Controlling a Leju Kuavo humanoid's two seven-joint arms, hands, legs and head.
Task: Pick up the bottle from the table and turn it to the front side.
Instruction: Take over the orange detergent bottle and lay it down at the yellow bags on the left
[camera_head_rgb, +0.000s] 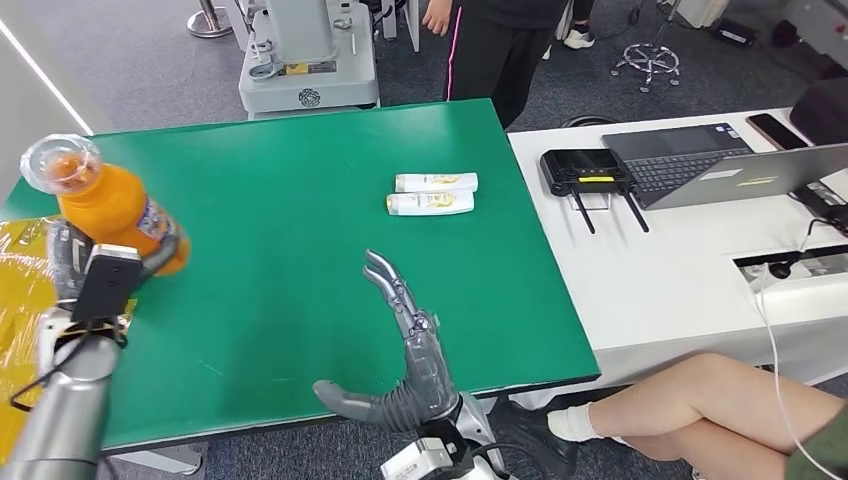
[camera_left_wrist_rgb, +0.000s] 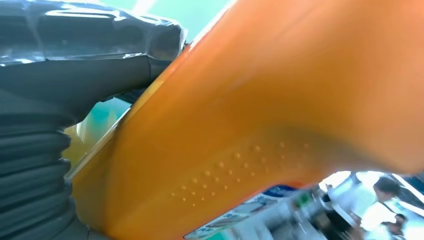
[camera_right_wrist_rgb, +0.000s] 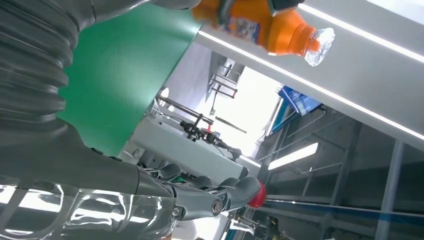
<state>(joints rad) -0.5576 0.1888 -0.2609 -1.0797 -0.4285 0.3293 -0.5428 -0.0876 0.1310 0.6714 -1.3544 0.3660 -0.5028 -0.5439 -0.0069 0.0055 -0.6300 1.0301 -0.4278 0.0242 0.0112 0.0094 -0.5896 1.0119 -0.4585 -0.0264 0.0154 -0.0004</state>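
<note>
The left hand (camera_head_rgb: 85, 262) grips the orange plastic bottle with a clear cap (camera_head_rgb: 105, 205) around its lower part and holds it lifted, tilted, above the left edge of the green table (camera_head_rgb: 290, 230); the wrist camera box hides most of its fingers. The right hand (camera_head_rgb: 400, 345) holds nothing, with the fingers stretched and the thumb apart, high over the near part of the table. Beyond this hand lie two small white tubes (camera_head_rgb: 432, 194) side by side, their print too small to read.
</note>
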